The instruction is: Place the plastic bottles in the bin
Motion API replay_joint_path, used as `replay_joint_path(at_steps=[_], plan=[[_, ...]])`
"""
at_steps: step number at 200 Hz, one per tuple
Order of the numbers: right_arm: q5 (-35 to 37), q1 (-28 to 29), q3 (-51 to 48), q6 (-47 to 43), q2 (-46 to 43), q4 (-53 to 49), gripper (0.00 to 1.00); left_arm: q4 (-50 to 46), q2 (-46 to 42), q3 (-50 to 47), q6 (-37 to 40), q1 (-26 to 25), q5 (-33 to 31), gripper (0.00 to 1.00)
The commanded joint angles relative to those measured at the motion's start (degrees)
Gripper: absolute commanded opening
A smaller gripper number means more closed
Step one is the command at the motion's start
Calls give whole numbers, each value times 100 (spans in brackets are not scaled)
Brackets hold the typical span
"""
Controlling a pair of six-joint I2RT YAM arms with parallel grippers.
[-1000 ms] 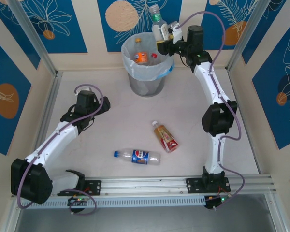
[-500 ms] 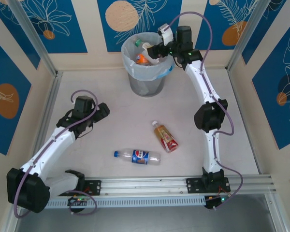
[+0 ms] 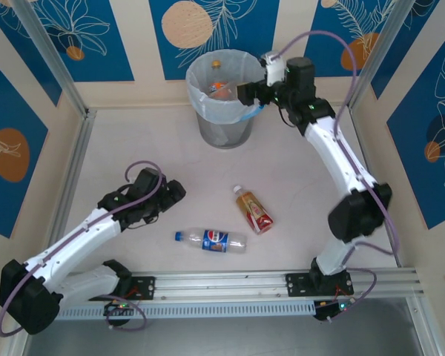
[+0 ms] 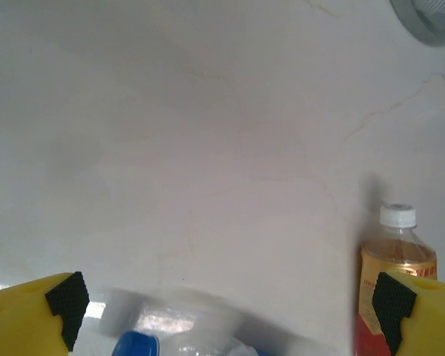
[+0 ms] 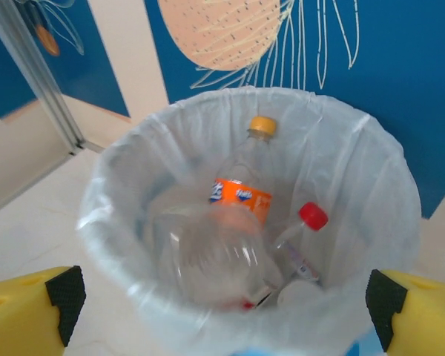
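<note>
Right end effector (image 3: 251, 92), overhead view: mine, poised at the rim of the bin (image 3: 224, 132), jaws spread and carrying nothing. I judge it is placed there because a drop has to clear the liner. Left end effector (image 3: 173, 194): low over the bench (image 3: 133, 141), released, nose toward the blue-capped bottle (image 3: 211, 239), presumably lining up a pick. That bottle lies on its side near the front rail, clear body with a blue label. White-capped bottle (image 3: 254, 210): also lying flat, near the first but apart from it. Two items outstanding on the bench, by my count.

Left wrist view. Left end effector (image 4: 230, 302): fingers wide apart, empty. Blue-capped bottle (image 4: 141, 345): cap and clear shoulder at the lower edge, between my fingers, blurred, not gripped. White-capped bottle (image 4: 397, 256): amber liquid, red label, partly hidden behind one finger.

Right wrist view. Right end effector (image 5: 226, 297): fingers parted, nothing between them, aimed down into the bin (image 5: 126, 148). Liner is a translucent white bag folded over the rim. Contents: orange-labelled bottle (image 5: 241, 191), orange cap, leaning against the far wall; red-capped bottle (image 5: 305, 226), tilted beside it; further clear bodies in front, too blurred to itemise.
</note>
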Motion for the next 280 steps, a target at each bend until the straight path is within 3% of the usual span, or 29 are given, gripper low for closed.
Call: replay_joint_path(at_steps=[1, 36, 58, 93, 123, 150, 184, 225, 280], plan=[[-173, 52, -1377, 529, -961, 992, 99, -299, -1, -185, -958, -308, -196, 99], [-311, 135, -2768, 702, -2040, 349, 99, -497, 133, -212, -1713, -846, -232, 99], [-799, 214, -3547, 507, -2643, -15, 100, -458, 258, -204, -2118, -1240, -456, 99], [-1251, 773, -4379, -200, -3158, -625, 99, -136, 674, -127, -2096, -1345, -512, 99], [-1088, 1651, -4901, -856, -3203, -701, 98, -97, 714, 5, -1626, -1261, -1251, 100], [-1067, 2465, -5180, -1448, -2837, -441, 97, -46, 696, 223, -779, -878, -1613, 99], [-606, 3409, -4964, -2492, -1839, -822, 98, 384, 608, 235, 4, -212, -1491, 99], [-136, 3932, -4332, -2911, -629, -1516, 98, 735, 508, 117, 384, 428, -1360, 100], [-29, 4110, -3846, -2933, 289, -1237, 97, 1006, 496, -104, 611, 891, -1078, 99]])
